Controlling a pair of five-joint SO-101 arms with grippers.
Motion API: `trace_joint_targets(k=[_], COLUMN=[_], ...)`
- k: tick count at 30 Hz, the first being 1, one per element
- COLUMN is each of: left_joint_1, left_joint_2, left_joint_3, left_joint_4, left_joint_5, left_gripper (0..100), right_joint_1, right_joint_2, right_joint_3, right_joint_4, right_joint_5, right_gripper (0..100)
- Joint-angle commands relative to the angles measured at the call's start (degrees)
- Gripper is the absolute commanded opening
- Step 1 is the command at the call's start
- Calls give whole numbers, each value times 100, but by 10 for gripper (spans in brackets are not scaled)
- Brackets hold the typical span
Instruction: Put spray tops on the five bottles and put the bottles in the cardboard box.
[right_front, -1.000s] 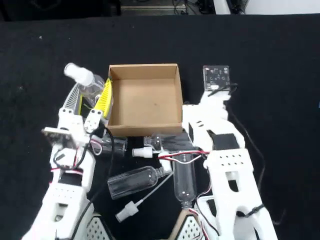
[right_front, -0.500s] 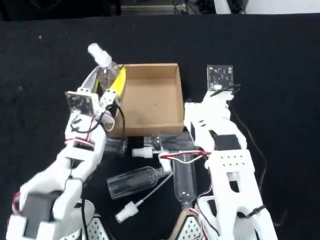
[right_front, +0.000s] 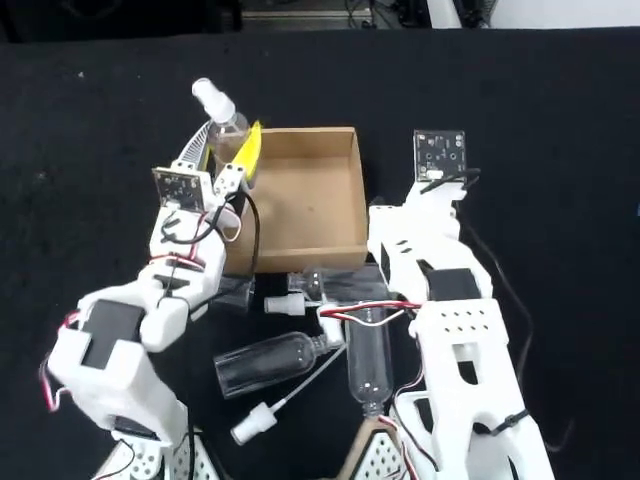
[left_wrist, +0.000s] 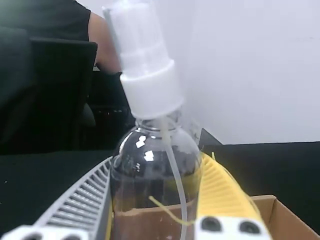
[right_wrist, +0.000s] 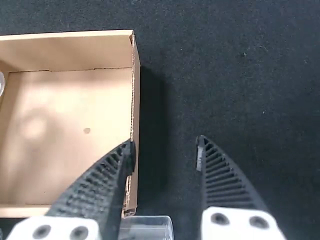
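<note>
The overhead cam sits high on the side of the table (right_front: 560, 120) where the arms (right_front: 455, 340) come up, looking down over the whole cardboard box (right_front: 300, 200). The left wrist cam is tipped nearly level, right up against the bottle (left_wrist: 150, 170) in the left gripper (left_wrist: 159, 160), facing the wall (left_wrist: 260, 75). The right wrist cam points down past the right gripper (right_wrist: 165, 146), close over the box's side. All three catch the box.
</note>
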Motion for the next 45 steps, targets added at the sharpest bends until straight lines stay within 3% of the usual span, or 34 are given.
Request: trace_joint_targets(k=[1, 15, 27, 33, 45], left_joint_1=[-145, -251, -259, -251, -259], left_joint_2=[387, 1855, 2171, 2233, 2321], left_joint_3=[-796, -1974, -2062, -2044, -1956], left_joint_4=[-149, -158, -123, -114, -105], left_joint_5=[9, 9, -35, 0, -35], left_gripper=[30, 33, 37, 206, 352], right_joint_1=[70, 88, 88, 97, 97], right_joint_2=[-215, -215, -215, -215, -215], right_joint_3=[-22, -22, -22, -22, -22], right_joint_4=[-158, -158, -158, -158, -158], right_joint_5=[-26, -9, -9, -9, 0], right_gripper=[177, 177, 177, 177, 177])
